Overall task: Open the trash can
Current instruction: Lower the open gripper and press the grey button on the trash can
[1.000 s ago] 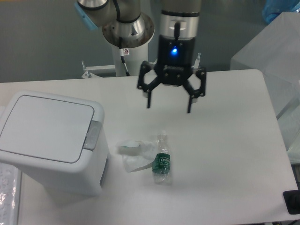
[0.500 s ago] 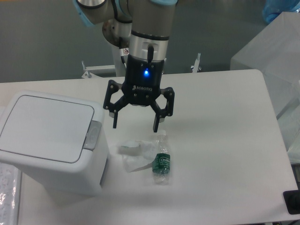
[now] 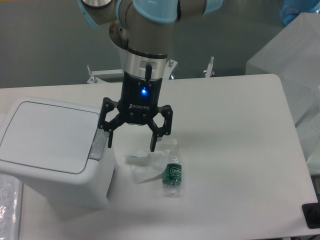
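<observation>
Hovering wide open, the end effector [image 3: 131,147] is nearing the trash can [image 3: 55,150]; its lid is staying closed, button unpressed.

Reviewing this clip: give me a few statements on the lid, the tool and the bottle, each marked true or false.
1. The trash can has its lid raised. False: the lid lies flat and shut.
2. The tool is open and holds nothing. True.
3. The bottle stands upright on the table. False: it lies on its side, next to a crumpled clear wrapper.
4. One fingertip of the tool is close to the grey latch on the can's right edge. True.
5. The tool is clamped on the bottle. False: it hangs above and to the left of it.
</observation>
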